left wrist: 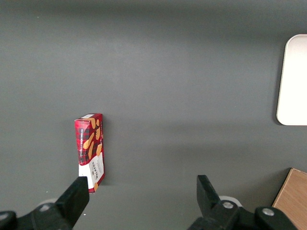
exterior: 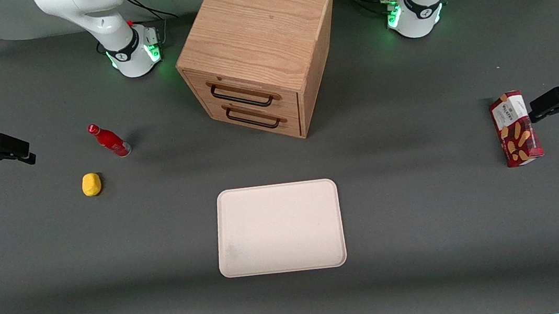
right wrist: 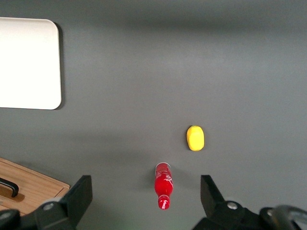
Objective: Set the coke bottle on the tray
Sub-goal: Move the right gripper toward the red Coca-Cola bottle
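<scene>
The coke bottle [exterior: 109, 140] is a small slim red bottle with a red cap, standing on the grey table toward the working arm's end. In the right wrist view the coke bottle [right wrist: 163, 186] shows between the spread fingers, well below them. My right gripper [exterior: 21, 149] is open and empty, held above the table sideways of the bottle, and it also shows in the right wrist view [right wrist: 145, 188]. The cream-white tray [exterior: 279, 228] lies flat and bare at the table's middle, nearer the front camera than the bottle. The tray also shows in the right wrist view [right wrist: 29, 62].
A yellow lump [exterior: 91, 184] lies beside the bottle, nearer the front camera. A wooden drawer cabinet [exterior: 259, 48] with two drawers stands at the middle, farther from the camera than the tray. A red biscuit box [exterior: 516, 129] lies toward the parked arm's end.
</scene>
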